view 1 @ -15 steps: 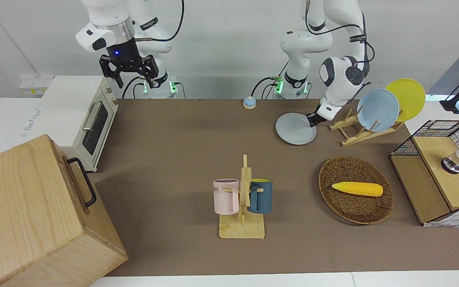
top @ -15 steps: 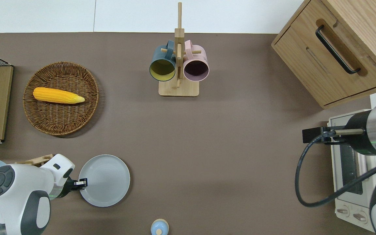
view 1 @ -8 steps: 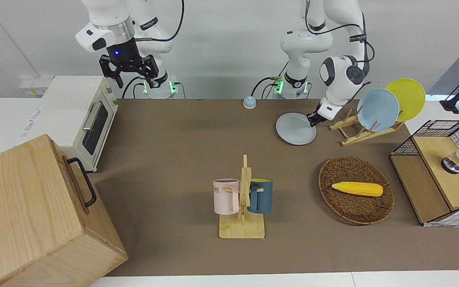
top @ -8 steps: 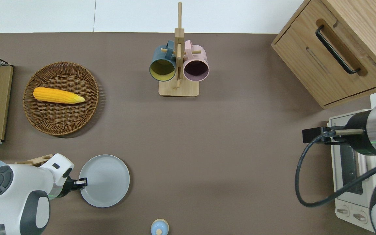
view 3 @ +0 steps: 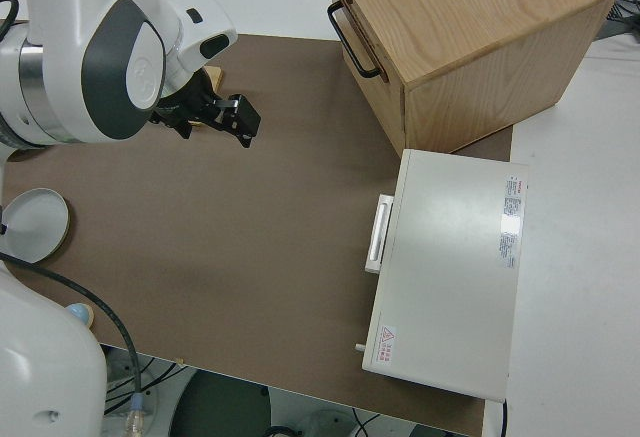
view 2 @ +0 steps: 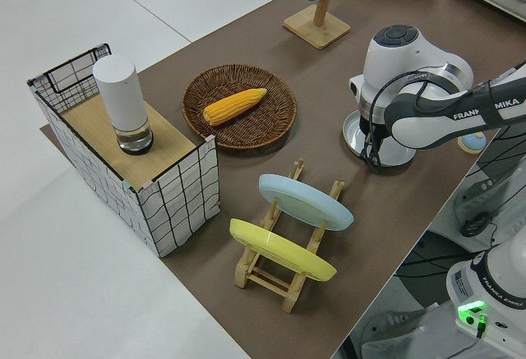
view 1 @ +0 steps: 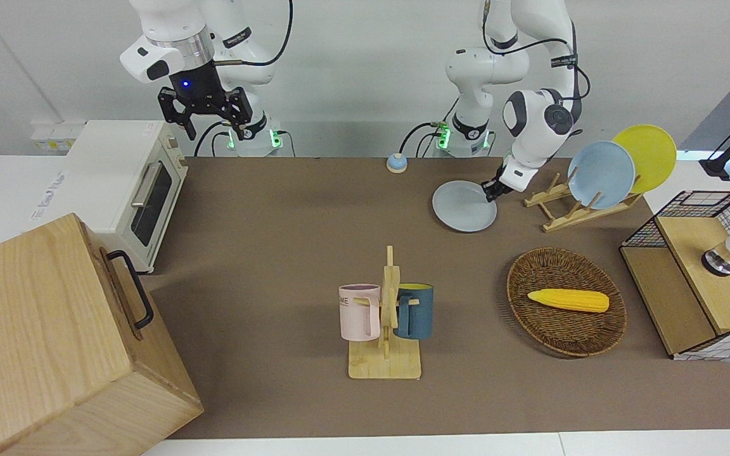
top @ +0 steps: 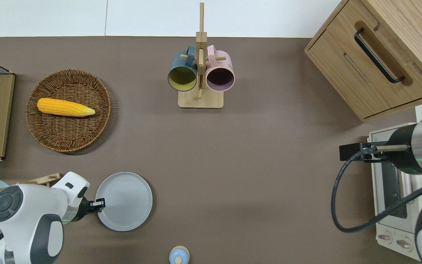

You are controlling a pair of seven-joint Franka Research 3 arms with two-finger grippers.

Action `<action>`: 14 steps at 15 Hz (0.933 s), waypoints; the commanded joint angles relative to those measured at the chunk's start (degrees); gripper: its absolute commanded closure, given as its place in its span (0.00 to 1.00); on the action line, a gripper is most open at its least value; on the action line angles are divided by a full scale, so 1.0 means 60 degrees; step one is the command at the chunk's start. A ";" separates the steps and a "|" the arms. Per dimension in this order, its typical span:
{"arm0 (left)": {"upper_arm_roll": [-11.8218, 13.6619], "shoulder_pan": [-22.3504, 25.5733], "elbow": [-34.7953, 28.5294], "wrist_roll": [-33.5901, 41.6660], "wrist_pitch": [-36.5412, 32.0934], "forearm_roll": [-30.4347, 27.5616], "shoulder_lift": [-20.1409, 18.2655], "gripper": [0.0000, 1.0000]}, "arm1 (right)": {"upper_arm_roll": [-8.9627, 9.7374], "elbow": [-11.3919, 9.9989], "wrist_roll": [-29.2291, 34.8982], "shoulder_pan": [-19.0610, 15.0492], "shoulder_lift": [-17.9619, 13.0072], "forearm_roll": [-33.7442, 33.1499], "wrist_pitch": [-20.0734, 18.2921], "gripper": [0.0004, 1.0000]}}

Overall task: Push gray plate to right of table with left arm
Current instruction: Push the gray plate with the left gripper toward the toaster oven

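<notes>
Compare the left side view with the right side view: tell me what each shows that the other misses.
Only the left side view shows the wicker basket with the corn, the plate rack and the left pincer at the gray plate's rim. Only the right side view shows most of the toaster oven and wooden cabinet. Both show the gray plate on the table.

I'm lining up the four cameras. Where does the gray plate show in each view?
Front view: gray plate lies near the robots, between the small blue bell and the plate rack.
Overhead view: plate near the bottom, left gripper at its rim.
Left side view: plate mostly hidden under the left arm.
Right side view: plate at the picture's edge.
Shared landmark: the bell.
</notes>
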 commanded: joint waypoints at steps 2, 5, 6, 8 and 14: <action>-0.0352 -0.0373 -0.0146 -0.0745 0.0390 -0.0312 0.0147 1.00 | 0.0152 -0.0260 0.0098 -0.0280 -0.0262 0.0206 0.0002 0.00; -0.0526 -0.0579 -0.0146 -0.1024 0.0551 -0.0647 0.0221 1.00 | 0.0152 -0.0260 0.0098 -0.0280 -0.0262 0.0206 0.0002 0.00; -0.0644 -0.0594 -0.0146 -0.1140 0.0566 -0.0765 0.0264 1.00 | 0.0152 -0.0260 0.0098 -0.0280 -0.0262 0.0206 0.0002 0.00; -0.0863 -0.0623 -0.0146 -0.1506 0.0610 -0.0824 0.0265 1.00 | 0.0152 -0.0260 0.0098 -0.0280 -0.0262 0.0206 0.0002 0.00; -0.1200 -0.1311 -0.0146 -0.2692 0.0815 -0.1190 0.0308 1.00 | 0.0152 -0.0260 0.0098 -0.0280 -0.0262 0.0206 0.0002 0.00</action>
